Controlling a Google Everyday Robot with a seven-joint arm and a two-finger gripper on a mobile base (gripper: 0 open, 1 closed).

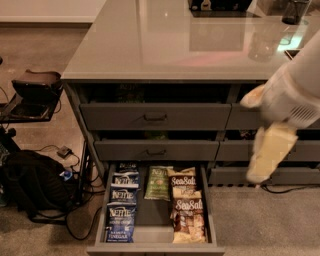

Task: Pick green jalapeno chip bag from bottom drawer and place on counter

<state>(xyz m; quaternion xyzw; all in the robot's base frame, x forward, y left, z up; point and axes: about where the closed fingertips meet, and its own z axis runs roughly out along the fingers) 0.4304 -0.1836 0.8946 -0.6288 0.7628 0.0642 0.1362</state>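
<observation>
The green jalapeno chip bag (pixel 158 183) lies in the middle back of the open bottom drawer (pixel 107 215), between a column of blue Kettle bags (pixel 122 200) on its left and tan Sea Salt bags (pixel 187 210) on its right. The counter (pixel 165 40) spreads wide and glossy above the drawers. My gripper (pixel 267 157), cream-coloured and blurred, hangs from the white arm at the right. It is in front of the right-hand drawers, above and to the right of the open drawer, and holds nothing that I can see.
Two drawers (pixel 155 117) above the bottom one stand slightly ajar. A glass (pixel 262 45) and a dark cup (pixel 295 10) stand on the counter's right. A black bag (pixel 30 185) with cables lies on the floor left, and a stool (pixel 35 87) stands behind it.
</observation>
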